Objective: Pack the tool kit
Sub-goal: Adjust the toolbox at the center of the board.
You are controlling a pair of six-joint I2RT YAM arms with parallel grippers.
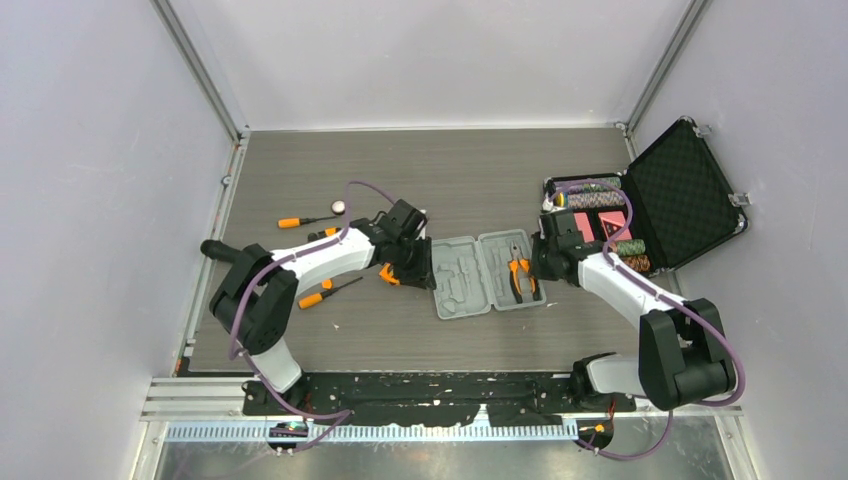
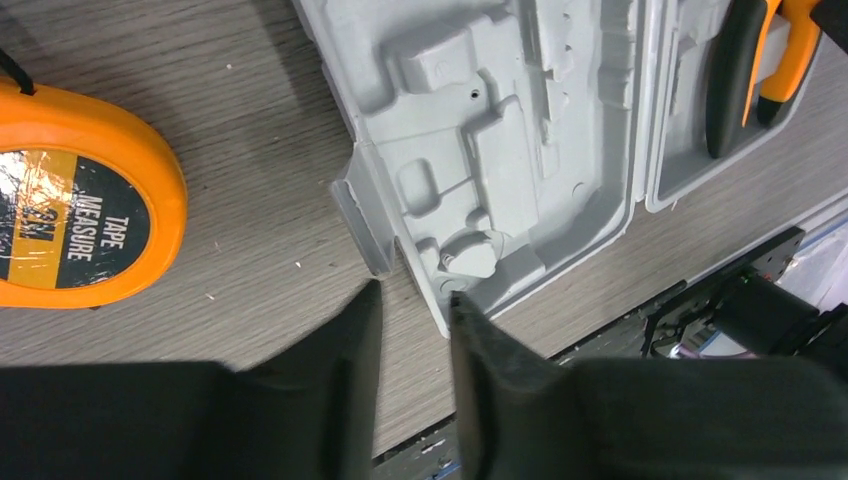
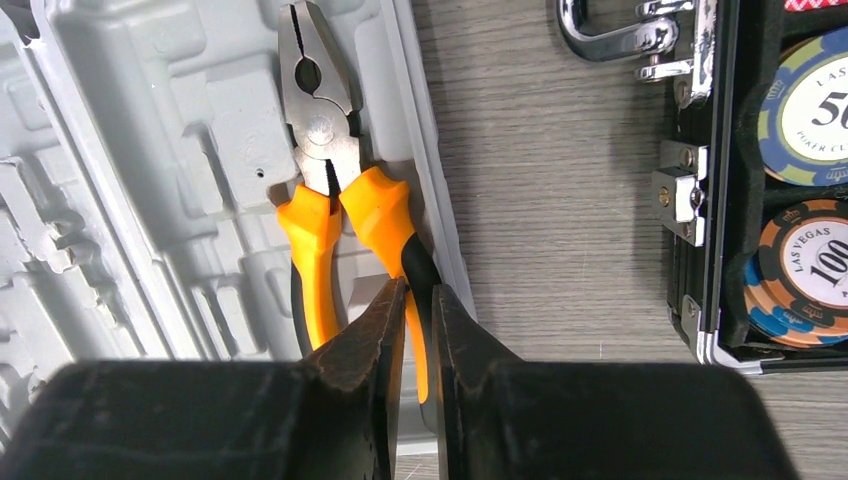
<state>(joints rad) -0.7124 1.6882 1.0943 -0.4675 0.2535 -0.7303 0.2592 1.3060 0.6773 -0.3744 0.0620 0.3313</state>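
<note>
Right jaws pinching a pliers (image 3: 318, 130) handle in grey case (image 3: 130, 120), left jaws narrow astride its rim

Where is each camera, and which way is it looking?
Top: above and behind, looking down at the table; left arm and right arm show.
Left wrist: on the left arm, looks down past its fingers at the grey case and a tape measure.
Right wrist: on the right arm, looks down past its fingers at the pliers, chips beside.
Shared: both wrist views see the grey case and pliers.
</note>
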